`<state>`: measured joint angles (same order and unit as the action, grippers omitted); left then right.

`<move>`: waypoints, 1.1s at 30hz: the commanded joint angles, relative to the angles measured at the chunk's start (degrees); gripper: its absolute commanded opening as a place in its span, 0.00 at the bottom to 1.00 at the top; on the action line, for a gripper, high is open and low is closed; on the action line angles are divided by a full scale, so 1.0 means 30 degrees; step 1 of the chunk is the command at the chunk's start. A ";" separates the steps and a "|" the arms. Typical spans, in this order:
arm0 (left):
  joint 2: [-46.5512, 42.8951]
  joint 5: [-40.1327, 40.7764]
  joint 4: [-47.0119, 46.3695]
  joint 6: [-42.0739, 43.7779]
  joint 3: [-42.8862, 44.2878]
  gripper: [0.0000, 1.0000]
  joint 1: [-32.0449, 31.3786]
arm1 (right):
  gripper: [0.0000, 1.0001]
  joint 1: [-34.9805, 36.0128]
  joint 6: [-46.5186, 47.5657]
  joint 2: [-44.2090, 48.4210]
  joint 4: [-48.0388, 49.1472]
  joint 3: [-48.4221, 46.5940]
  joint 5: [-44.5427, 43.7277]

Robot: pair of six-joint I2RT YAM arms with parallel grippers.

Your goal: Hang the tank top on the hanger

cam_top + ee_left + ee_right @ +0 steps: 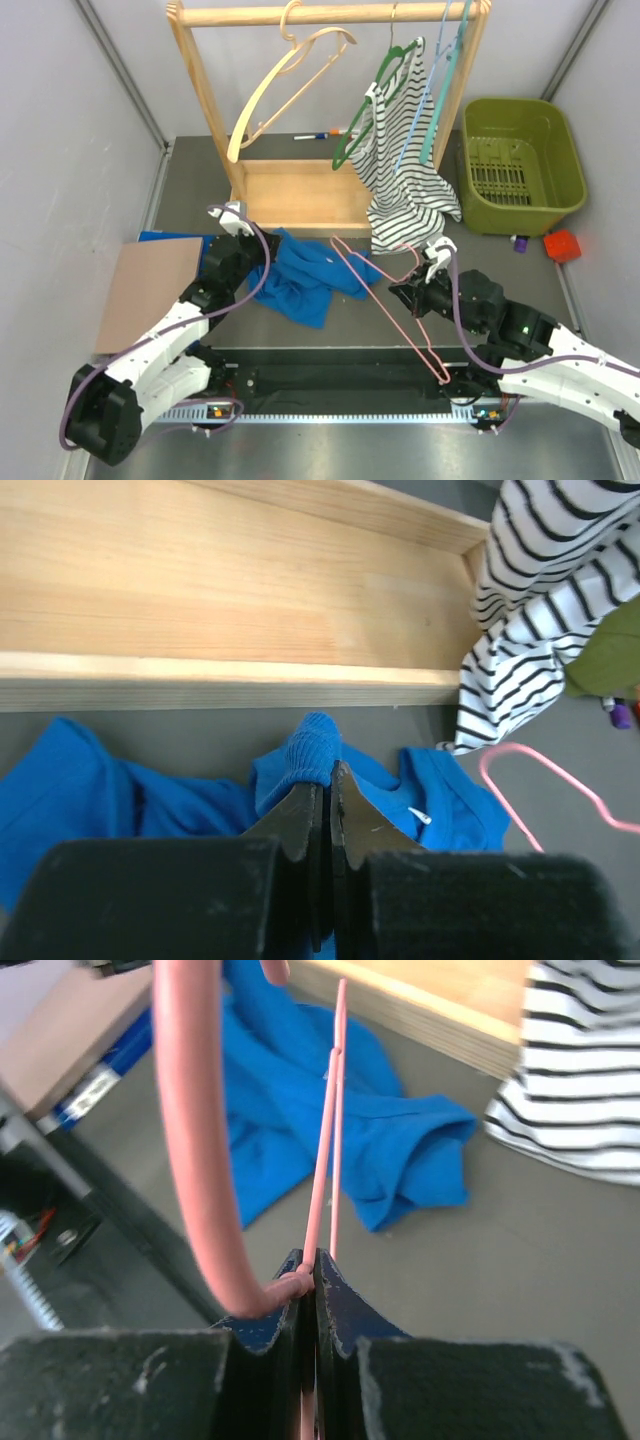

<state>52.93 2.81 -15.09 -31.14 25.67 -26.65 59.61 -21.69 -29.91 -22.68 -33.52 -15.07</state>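
Pinching a fold of the tank top (90, 790), presumably for lifting, is the left end effector (325, 780); the right end effector (315, 1265) clamps the hanger (190, 1110) steady.

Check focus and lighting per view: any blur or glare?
Top external: even light, soft shadows, no strong glare, all sharp. Left wrist: tank top crisp, while the left gripper blurs toward the lens. Right wrist: the hanger hook looms close and soft.
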 commanded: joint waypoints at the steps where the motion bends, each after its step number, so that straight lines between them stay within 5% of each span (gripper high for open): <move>1: -0.0561 -0.2016 0.1018 0.0565 -0.0119 0.00 0.1996 | 0.00 0.0021 0.1459 -0.0225 0.1260 -0.2127 0.4139; 6: -0.1176 -0.3249 0.0285 0.0096 -0.0705 0.00 0.3609 | 0.00 0.0021 0.1489 -0.0196 0.1201 -0.1955 0.7360; 19: -0.0825 -0.7527 -0.2118 -0.1165 -0.1556 0.00 0.6306 | 0.00 0.0050 0.0932 -0.0049 0.3572 0.0595 0.9884; 33: -0.1500 -0.9254 -0.1531 -0.0520 -0.1321 0.00 0.6570 | 0.00 0.0051 0.0317 0.2058 0.3929 0.1768 0.9338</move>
<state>49.01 -21.34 -15.86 -33.23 20.99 -7.46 59.61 -20.01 -26.72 -13.67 -28.36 14.92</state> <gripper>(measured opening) 0.025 0.037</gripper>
